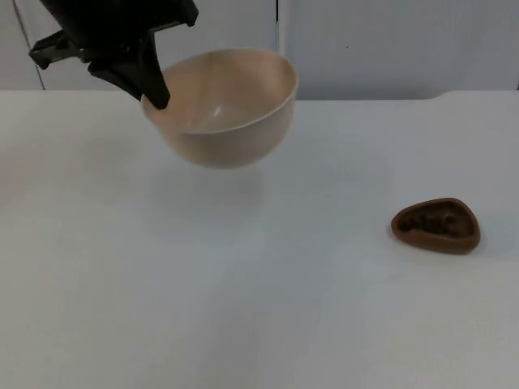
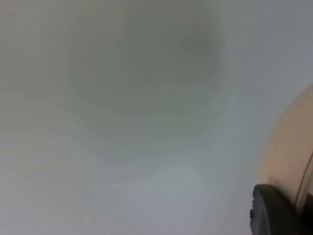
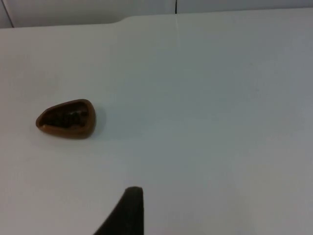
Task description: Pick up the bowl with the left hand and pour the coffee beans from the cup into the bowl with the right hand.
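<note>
One cream bowl (image 1: 223, 109) hangs at 11 o'clock, rim clamped by the left gripper (image 1: 154, 91). One brown cup (image 1: 436, 225) of beans sits at 4 o'clock. The right gripper is empty; whether it is open or closed cannot be told.

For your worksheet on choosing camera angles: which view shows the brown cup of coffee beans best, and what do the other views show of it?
The top view shows the cup best: its teardrop rim and the dark coffee beans inside are plain, standing on the white table. The right wrist view shows the same cup a little larger. The left wrist view shows table and the bowl's side instead.
</note>
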Tool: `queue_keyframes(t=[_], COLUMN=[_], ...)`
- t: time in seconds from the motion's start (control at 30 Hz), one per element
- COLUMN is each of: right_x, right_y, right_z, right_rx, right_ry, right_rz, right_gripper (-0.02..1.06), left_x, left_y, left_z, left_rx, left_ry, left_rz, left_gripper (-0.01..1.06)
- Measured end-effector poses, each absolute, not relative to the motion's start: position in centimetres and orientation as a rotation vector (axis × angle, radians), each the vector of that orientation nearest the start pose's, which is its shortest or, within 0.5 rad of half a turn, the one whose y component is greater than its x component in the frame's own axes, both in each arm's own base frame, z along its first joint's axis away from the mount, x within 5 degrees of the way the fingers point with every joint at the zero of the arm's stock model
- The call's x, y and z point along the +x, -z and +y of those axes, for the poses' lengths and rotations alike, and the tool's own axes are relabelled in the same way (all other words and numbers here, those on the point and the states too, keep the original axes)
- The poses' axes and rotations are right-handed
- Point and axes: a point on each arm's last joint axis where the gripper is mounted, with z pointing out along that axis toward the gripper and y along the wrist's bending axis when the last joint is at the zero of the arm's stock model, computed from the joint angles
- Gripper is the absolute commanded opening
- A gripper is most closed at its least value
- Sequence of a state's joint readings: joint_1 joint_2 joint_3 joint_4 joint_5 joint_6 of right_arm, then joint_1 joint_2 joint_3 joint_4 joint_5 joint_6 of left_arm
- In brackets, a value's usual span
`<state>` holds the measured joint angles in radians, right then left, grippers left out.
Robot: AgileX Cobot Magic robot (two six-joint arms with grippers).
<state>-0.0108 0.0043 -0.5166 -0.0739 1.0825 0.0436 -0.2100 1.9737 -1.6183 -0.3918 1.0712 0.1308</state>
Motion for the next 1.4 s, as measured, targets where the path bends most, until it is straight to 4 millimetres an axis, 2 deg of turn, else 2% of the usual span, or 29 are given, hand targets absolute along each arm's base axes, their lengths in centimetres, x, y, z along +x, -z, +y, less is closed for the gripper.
queue_keyframes(t=[0.17,0.3,0.47,0.6,0.83,0.97,1.03,1.27,1.4], right_x=[-0.7,-0.7,-0.7,-0.7,-0.7,-0.7,-0.7,-0.7,-0.7], right_y=[-28.0,-28.0,-28.0,-28.0,-28.0,-28.0,-28.0,-28.0,-28.0], right_z=[-0.6,-0.6,-0.6,-0.6,-0.6,-0.6,-0.6,-0.6,-0.6], right_rx=[0.059,0.059,0.059,0.059,0.059,0.059,0.059,0.059,0.059], right_ry=[0.072,0.075,0.075,0.075,0.075,0.075,0.075,0.075,0.075], right_rz=[2.051,2.051,2.051,2.051,2.051,2.051,2.051,2.051,2.051], right_gripper=[1.05,1.05,1.05,1.05,1.05,1.05,1.05,1.05,1.05], left_x=[39.1,38.5,37.2,35.4,33.6,32.5,31.4,29.5,28.8], left_y=[-25.2,-25.4,-23.7,-20.9,-19.3,-18.5,-18.0,-18.0,-17.9], left_z=[-12.9,-13.5,-13.3,-13.0,-12.9,-14.1,-16.0,-19.9,-20.8], left_rx=[0.334,0.350,0.361,0.334,0.321,0.371,0.429,0.561,0.607], left_ry=[0.518,0.515,0.483,0.457,0.416,0.384,0.351,0.247,0.151], left_rz=[2.852,2.855,2.911,2.970,2.967,2.974,2.964,2.905,2.877], left_gripper=[0.00,0.00,0.00,0.00,0.00,0.00,0.00,0.00,0.00])
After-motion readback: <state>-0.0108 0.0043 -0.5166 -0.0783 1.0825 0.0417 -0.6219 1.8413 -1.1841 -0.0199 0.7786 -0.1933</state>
